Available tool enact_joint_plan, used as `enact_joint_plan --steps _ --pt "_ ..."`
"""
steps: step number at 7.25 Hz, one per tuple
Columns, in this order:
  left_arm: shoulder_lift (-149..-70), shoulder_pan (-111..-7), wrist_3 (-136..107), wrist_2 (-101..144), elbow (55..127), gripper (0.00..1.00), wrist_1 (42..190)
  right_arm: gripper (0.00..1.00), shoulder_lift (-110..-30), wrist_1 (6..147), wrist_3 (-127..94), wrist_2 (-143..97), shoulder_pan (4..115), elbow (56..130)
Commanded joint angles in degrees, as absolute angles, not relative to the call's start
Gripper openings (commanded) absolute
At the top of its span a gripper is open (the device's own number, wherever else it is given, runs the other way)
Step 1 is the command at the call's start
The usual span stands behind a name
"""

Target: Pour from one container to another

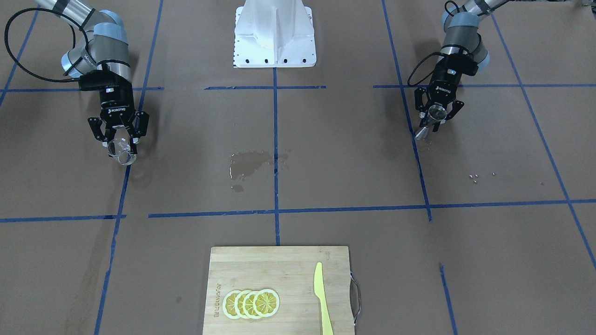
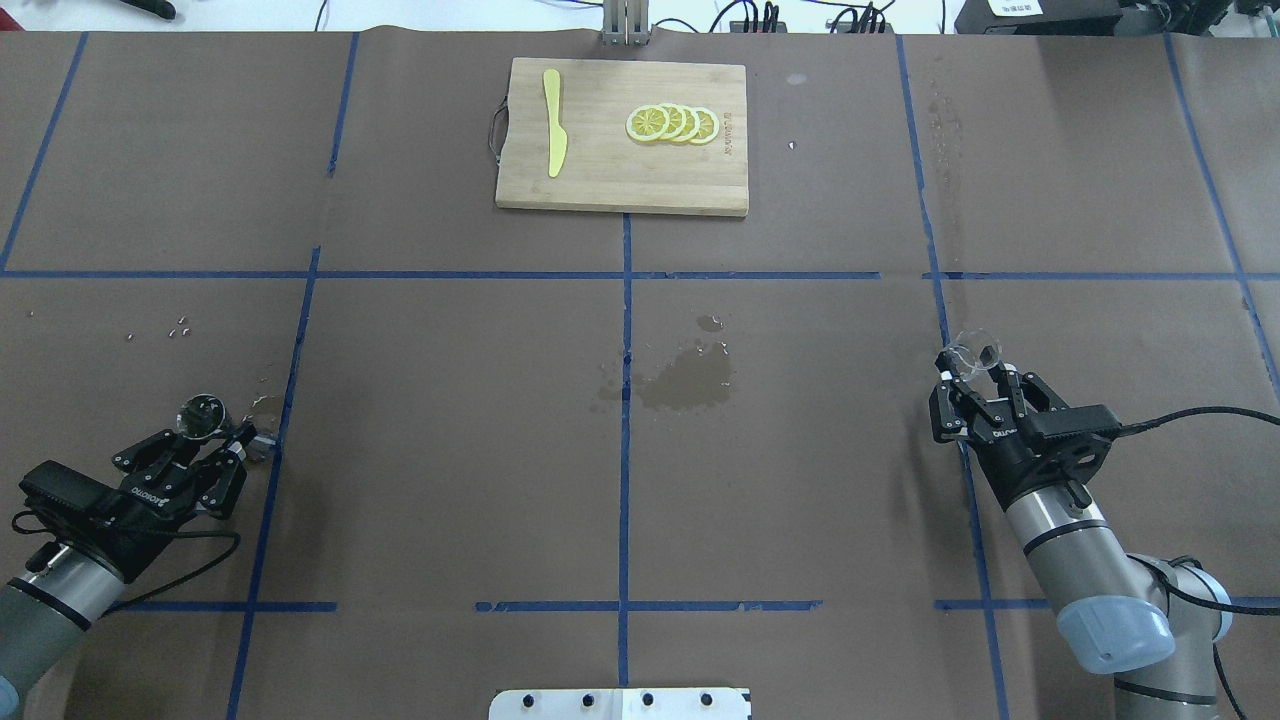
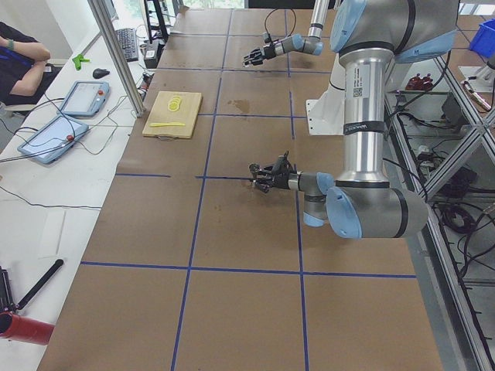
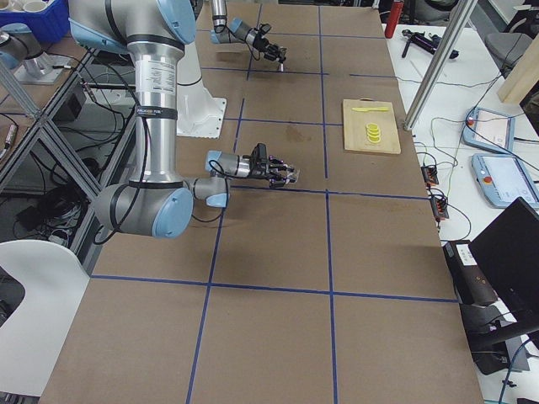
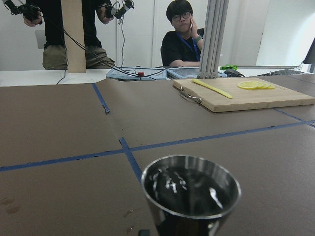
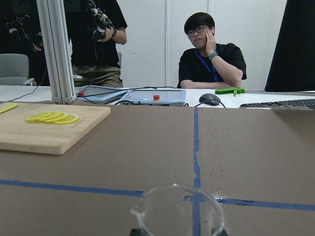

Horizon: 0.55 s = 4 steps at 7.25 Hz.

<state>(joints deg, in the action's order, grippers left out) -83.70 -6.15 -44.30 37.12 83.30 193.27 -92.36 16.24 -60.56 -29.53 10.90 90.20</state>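
So, left gripper: is opening around the steel jigger at its narrow waist, with the upper cup mouth-up. I judge this is presenting it as the receiver.
Right gripper: is pinching the glass tumbler by its sides, holding it low and level so its mouth is facing up and nothing is tipping out.
Spacing: the two vessels are sitting well apart, near opposite ends of the table, so the arms are needing to come together before any pour.
Jigger look: is gleaming, hourglass-shaped, with a bright rim ringing a dark bowl in the left wrist view.
Tumbler look: is showing clear and rounded, with a small pouring lip. Whether it is carrying liquid I cannot tell.
Wet patch: is darkening the paper mid-table, between the two arms.
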Motion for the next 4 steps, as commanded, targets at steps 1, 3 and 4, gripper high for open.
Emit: enact_joint_plan --steps 1,3,4 --pt "-83.76 -6.15 -44.21 37.09 83.41 0.57 193.27 0.0 -92.37 16.17 -60.56 -29.53 10.9 90.18" --pt "-83.67 -6.24 -41.85 37.26 83.93 0.99 193.97 0.0 -92.37 16.17 -60.56 -29.53 10.9 90.18" --pt "-83.76 -6.24 -42.45 36.22 84.81 1.0 194.5 0.0 -92.37 16.17 -60.56 -29.53 10.9 90.18"
